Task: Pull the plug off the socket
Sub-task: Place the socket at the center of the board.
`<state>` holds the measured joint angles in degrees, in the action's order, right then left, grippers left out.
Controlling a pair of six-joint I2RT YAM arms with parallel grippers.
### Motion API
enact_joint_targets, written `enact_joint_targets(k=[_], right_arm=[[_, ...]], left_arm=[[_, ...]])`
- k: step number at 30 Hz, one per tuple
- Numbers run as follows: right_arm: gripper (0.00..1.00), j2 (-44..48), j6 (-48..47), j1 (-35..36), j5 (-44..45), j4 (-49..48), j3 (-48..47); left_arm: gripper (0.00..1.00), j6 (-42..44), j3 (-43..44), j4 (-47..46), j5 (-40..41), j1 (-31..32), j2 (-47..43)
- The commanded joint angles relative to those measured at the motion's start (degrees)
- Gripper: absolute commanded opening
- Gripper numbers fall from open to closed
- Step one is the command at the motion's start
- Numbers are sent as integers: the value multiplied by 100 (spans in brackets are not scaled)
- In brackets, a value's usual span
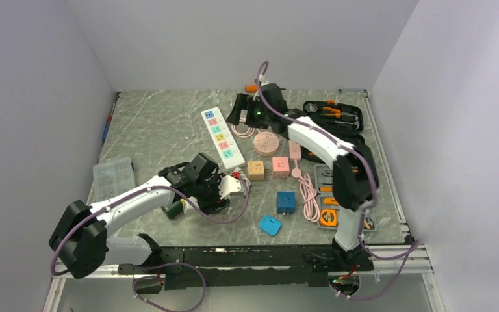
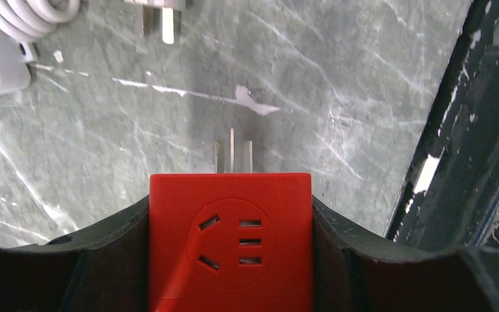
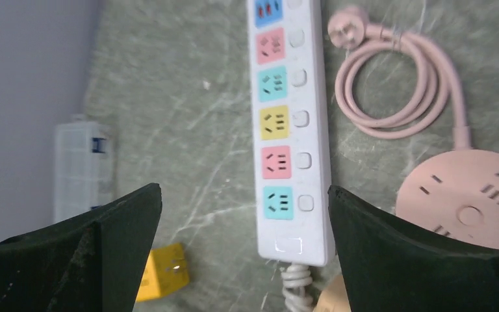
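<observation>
Left gripper (image 2: pixel 230 211) is seen clamped on the red plug cube (image 2: pixel 230 250). Its three prongs (image 2: pixel 232 156) are bared and pointed toward the marble table (image 2: pixel 364 78), clear of any socket. Right gripper (image 3: pixel 243 195) is spread wide and empty above the white power strip (image 3: pixel 286 130). From here, the prongs could be bent, or the tabletop scratched, if the cube is lowered nose-first. A slip is also risked, since only the cube's smooth sides are pinched.

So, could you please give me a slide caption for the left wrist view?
Left claw grips a red adapter cube, prongs bare and unplugged, marble tabletop beyond.
</observation>
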<state>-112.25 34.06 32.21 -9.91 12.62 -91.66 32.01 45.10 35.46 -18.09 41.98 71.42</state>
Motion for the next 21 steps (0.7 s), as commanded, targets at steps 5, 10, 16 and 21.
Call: enact_joint_targets(k=[5,10,16,21], right_arm=[[100,2055,140,-473,15,-503,1852],[100,2602,515,-680,-40,-565,2673],[100,2992,1062,-1018,-1551,-2081,4005],[100,3442,555,-1011,-971,-1381,4122]], left_arm=[[0,-503,-167,-1436,-457,209,499],[0,-649,-48,-1590,-641,440,903],[28,-469,388,-1304,-580,575,1423],[76,-369,531,-1005,-646,631,1652]])
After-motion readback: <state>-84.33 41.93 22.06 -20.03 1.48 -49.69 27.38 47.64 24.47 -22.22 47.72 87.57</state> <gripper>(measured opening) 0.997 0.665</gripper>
